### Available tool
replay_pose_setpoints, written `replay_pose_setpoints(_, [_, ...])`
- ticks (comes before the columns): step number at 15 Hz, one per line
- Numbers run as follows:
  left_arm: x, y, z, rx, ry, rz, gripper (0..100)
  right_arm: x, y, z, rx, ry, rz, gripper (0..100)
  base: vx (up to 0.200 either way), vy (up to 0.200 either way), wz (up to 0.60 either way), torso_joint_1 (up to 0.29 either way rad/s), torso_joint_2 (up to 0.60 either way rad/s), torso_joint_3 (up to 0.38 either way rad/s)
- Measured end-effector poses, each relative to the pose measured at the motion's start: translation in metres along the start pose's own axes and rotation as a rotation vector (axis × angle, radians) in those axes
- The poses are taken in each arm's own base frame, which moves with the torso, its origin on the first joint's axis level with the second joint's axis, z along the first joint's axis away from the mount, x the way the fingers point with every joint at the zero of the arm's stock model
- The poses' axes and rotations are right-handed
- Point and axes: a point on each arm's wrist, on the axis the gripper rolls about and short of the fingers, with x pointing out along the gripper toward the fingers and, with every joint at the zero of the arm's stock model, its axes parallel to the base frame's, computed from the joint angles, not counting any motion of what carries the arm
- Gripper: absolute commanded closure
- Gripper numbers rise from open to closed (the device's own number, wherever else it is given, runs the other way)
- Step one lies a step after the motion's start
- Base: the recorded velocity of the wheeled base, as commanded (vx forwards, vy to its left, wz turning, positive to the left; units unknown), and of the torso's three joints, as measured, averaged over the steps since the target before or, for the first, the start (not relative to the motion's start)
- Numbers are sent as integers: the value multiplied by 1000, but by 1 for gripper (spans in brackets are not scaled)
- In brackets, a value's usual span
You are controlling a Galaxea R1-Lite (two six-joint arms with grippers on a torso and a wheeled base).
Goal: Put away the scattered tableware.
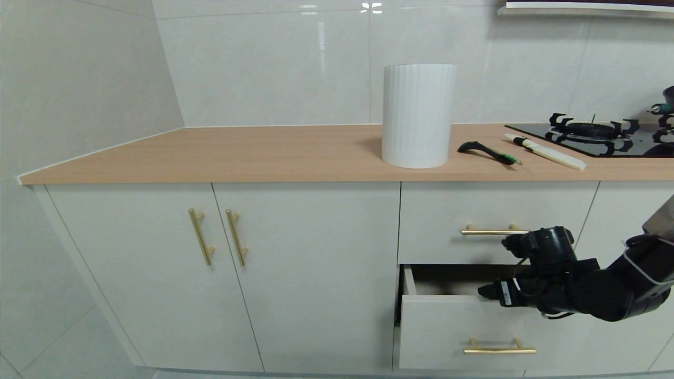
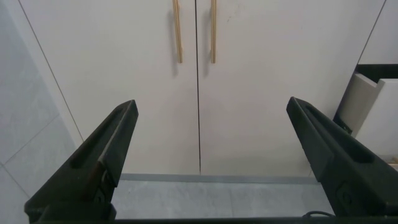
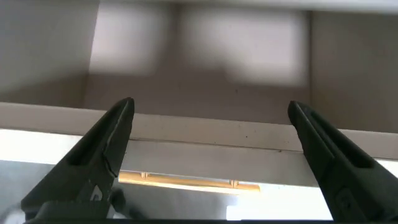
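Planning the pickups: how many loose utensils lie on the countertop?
2: a black-handled utensil right of the white canister, a white utensil nearer the stove. Others may be hidden.

A light-brown wooden countertop [image 1: 237,150] runs along the white tiled wall, above white cabinet fronts. A tall white ribbed cylindrical container [image 1: 418,116] stands upright on it, right of its middle. Just right of the container lies a small black curved-headed utensil with a greenish tip [image 1: 487,151], and near that, apart from it, a long cream-white utensil with a dark band [image 1: 547,152]. A black glass hob [image 1: 605,148] sits at the far right, beside the cream utensil.
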Motion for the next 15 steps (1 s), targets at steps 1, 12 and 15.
replay_pose_setpoints(1, [0,0,0,0,0,0,0,-5,0,-1,-26,17,0,0,0,0,0,0,0,0])
replay_pose_setpoints(12, [0,0,0,0,0,0,0,-52,13,-10,-199,169,30,0,0,0,0,0,0,0])
replay_pose_setpoints(15, [0,0,0,0,0,0,0,-65,24,-19,-262,239,54,0,0,0,0,0,0,0])
